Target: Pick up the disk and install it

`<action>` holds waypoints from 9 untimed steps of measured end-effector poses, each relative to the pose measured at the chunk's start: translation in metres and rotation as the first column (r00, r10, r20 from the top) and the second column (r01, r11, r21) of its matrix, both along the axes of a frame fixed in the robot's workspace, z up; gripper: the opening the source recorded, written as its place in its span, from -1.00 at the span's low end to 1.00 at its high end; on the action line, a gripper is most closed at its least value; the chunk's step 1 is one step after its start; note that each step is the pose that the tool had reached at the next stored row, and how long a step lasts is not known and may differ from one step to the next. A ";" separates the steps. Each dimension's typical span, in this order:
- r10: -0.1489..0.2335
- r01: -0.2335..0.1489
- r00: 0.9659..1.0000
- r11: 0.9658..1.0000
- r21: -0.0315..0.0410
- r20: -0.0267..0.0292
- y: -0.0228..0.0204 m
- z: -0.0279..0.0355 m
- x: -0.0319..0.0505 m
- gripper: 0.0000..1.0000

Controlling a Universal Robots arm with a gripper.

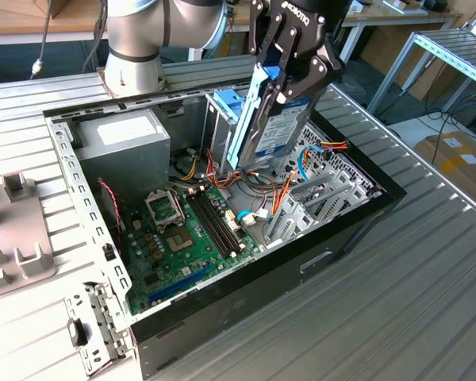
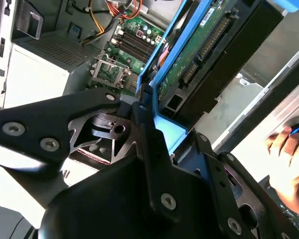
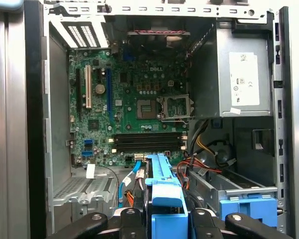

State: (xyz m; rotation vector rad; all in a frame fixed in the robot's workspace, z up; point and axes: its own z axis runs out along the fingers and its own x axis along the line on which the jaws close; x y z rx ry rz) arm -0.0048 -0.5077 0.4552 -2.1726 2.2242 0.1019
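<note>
In the exterior view my gripper (image 1: 284,78) is shut on the upper end of the disk (image 1: 271,127), a silver drive in a bright blue carrier. The disk hangs tilted, lower end down, above the open computer case (image 1: 357,214), over the wiring by the drive bays. In the first wrist view the disk's blue carrier edge (image 3: 163,189) sticks out between my black fingers (image 3: 127,221) and points at the motherboard (image 3: 129,107). The second wrist view shows the disk's green circuit-board side (image 2: 199,55) framed in blue.
A grey power supply (image 1: 127,143) fills the case's far corner. A paler blue latch (image 3: 249,206) sits on the metal drive cage (image 1: 321,198). Orange and blue cables (image 1: 282,186) lie under the disk. A person's hand (image 2: 289,159) rests outside the case.
</note>
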 end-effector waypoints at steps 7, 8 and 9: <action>0.003 -0.003 1.000 1.000 0.000 0.000 -0.0117 -0.0008 0.0025 -0.25; 0.003 -0.003 1.000 1.000 0.000 0.000 -0.0126 -0.0009 0.0027 -0.25; 0.004 -0.004 1.000 1.000 0.000 0.000 -0.0138 -0.0011 0.0030 -0.25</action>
